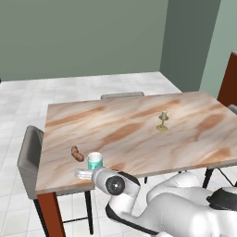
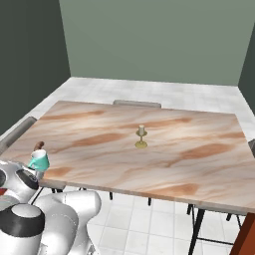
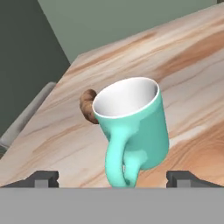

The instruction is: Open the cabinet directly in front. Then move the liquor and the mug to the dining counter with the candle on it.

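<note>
One mug (image 1: 95, 161) stands at your seven o'clock on the tabletop (image 1: 139, 125), one candle (image 1: 163, 120) toward two o'clock, one brown lump (image 1: 77, 153) beside the mug. From the right, you see the mug (image 2: 39, 160) near the edge. Through the hand camera, your claw (image 3: 113, 179) stands wide around the mug (image 3: 133, 129), apparently just set down.

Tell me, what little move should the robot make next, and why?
Probably pull the claw straight back from the mug. The mug stands on the dining counter near its edge, beside a small brown lump, and the claw's fingertips stand wide apart on either side of its handle, so it looks released. The candle stands farther along.
</note>
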